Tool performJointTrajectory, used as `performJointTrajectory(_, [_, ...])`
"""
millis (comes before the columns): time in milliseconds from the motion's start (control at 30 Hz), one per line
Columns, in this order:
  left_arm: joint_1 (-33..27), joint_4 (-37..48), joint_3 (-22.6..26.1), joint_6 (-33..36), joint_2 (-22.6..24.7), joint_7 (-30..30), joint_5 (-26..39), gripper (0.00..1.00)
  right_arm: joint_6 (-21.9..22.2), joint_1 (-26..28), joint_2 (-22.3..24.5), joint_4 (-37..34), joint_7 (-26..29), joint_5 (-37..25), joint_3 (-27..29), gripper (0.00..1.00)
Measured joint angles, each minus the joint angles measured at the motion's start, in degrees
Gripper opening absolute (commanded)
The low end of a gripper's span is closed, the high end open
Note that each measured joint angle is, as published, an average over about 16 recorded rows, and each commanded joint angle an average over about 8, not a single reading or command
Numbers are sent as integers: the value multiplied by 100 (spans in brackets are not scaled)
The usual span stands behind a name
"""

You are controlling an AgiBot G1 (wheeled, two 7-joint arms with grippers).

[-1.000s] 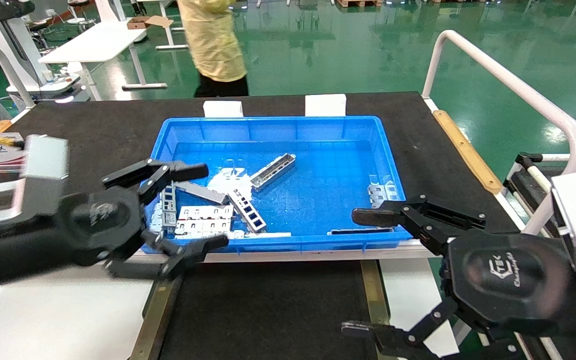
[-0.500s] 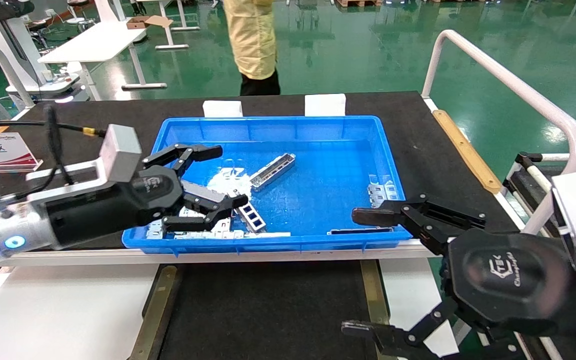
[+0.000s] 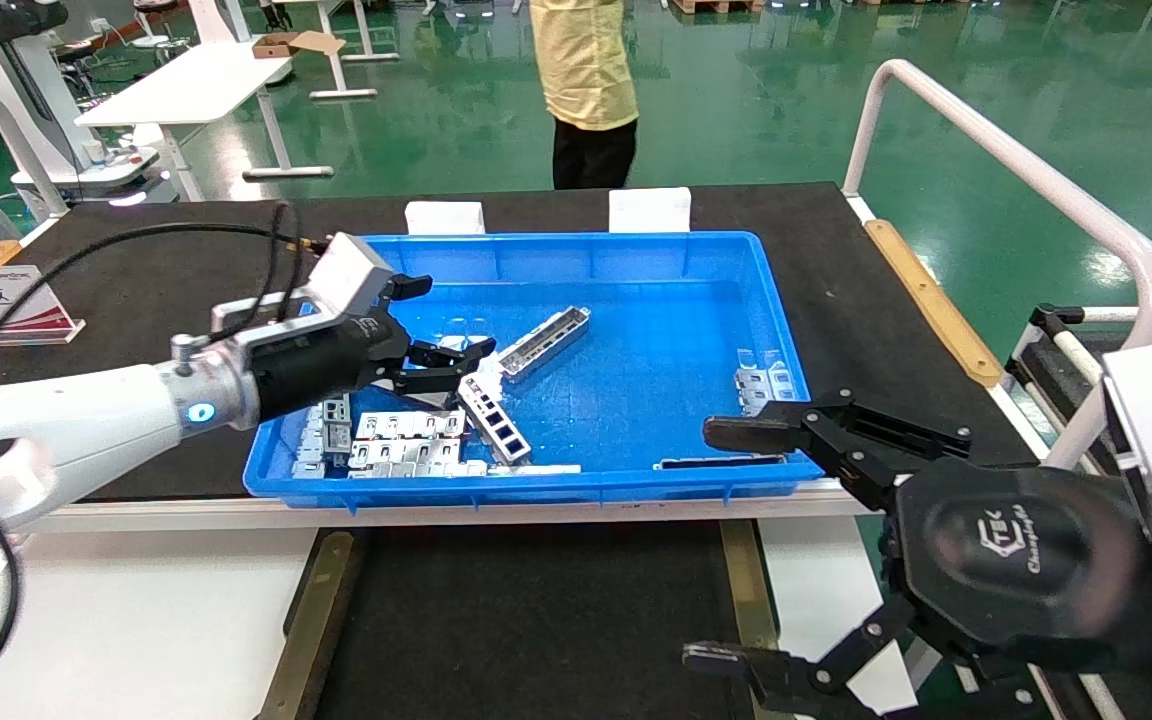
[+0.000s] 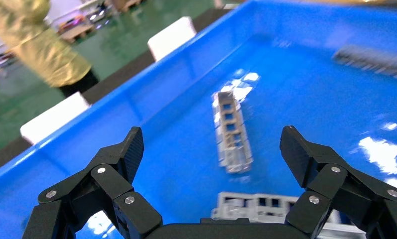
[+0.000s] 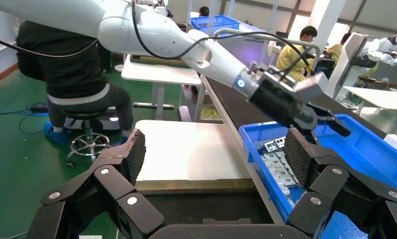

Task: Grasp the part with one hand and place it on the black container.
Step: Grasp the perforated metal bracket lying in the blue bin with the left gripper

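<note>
- Left gripper (image 3: 441,325): above bin (image 3: 636,245), over its left side, jaws wide, empty.
- Part (image 3: 545,343): bin middle, just beyond it.
- Right gripper (image 3: 726,545): near edge, jaws wide, empty.

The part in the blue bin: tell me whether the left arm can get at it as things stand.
Probably yes. The left tool hangs open above the blue bin, just short of the part, which lies alone on the bin floor with nothing on it or across the path.
</note>
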Motion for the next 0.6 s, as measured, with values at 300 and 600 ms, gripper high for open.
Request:
performJointTrajectory(300, [-165, 612, 64, -827, 600, 412, 140, 100, 1, 0, 1, 0, -1, 1, -2, 100])
performJointTrajectory(600, [-135, 806, 44, -1182, 931, 613, 111, 100, 1, 1, 1, 0, -2, 2, -4, 100])
